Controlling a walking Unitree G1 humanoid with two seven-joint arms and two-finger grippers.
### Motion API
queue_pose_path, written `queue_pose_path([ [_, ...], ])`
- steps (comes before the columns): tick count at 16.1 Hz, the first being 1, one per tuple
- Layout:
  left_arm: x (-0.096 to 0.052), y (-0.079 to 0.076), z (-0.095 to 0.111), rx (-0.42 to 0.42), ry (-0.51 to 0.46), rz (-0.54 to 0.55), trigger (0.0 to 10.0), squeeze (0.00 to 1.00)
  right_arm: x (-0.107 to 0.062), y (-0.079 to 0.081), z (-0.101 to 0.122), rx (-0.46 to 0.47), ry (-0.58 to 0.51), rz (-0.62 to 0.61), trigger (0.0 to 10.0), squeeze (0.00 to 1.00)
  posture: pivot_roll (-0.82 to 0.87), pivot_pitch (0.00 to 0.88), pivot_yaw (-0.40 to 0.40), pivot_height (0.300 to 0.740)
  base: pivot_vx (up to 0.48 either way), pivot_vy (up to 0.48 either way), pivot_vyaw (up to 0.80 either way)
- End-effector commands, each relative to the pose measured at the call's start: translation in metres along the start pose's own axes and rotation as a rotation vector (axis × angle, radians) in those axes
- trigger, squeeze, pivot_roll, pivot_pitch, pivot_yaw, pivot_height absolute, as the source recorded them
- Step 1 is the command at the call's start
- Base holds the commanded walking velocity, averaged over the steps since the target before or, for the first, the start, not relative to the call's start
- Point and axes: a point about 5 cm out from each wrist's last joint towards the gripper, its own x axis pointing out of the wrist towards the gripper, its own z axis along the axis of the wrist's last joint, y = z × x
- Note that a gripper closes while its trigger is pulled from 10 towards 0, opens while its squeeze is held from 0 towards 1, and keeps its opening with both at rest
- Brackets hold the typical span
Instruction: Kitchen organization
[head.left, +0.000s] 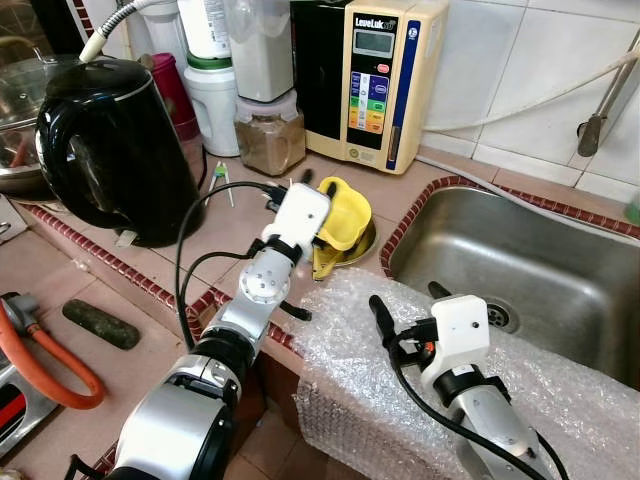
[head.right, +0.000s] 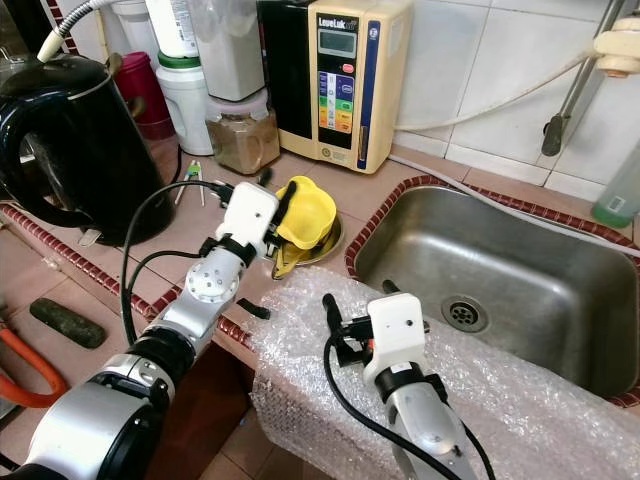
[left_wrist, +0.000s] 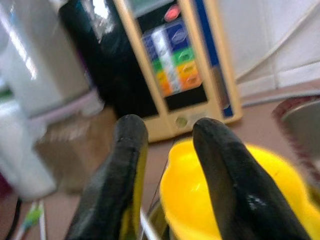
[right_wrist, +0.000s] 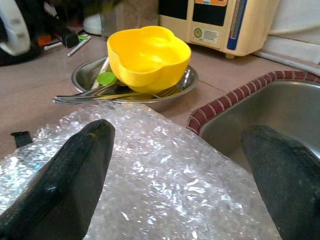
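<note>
One wrist view reveals cutlery (right_wrist: 115, 92) beneath yellow bowl (right_wrist: 148, 55).
</note>
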Motion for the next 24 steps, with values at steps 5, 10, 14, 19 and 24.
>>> queue_pose_path([
  [5,0.002,0.011,-0.022,-0.233,0.257,0.084,10.0,1.0,0.004,0.001,0.006,-0.006,-0.024,0.02,10.0,0.0,-0.02,0.0,0.047,0.74,0.0,0.0,0.0],
  [10,0.006,0.008,-0.019,-0.332,0.289,0.089,10.0,1.0,0.005,0.0,0.006,-0.01,-0.02,0.021,10.0,0.0,-0.02,0.0,0.05,0.74,0.0,0.0,0.0],
  [14,0.015,0.013,-0.005,-0.357,0.228,0.13,10.0,1.0,0.005,-0.001,0.005,-0.022,-0.015,0.022,10.0,0.0,-0.02,0.0,0.053,0.74,0.0,0.0,0.0],
  [19,0.015,0.002,-0.006,-0.397,0.275,0.081,10.0,1.0,0.005,0.001,0.004,-0.024,-0.013,0.022,10.0,0.0,-0.02,0.0,0.061,0.74,0.0,0.0,0.0],
  [24,0.016,-0.019,-0.007,-0.443,0.364,-0.019,10.0,1.0,0.004,0.007,0.004,-0.02,-0.012,0.028,10.0,0.0,-0.03,0.0,0.069,0.74,0.0,0.0,0.0],
])
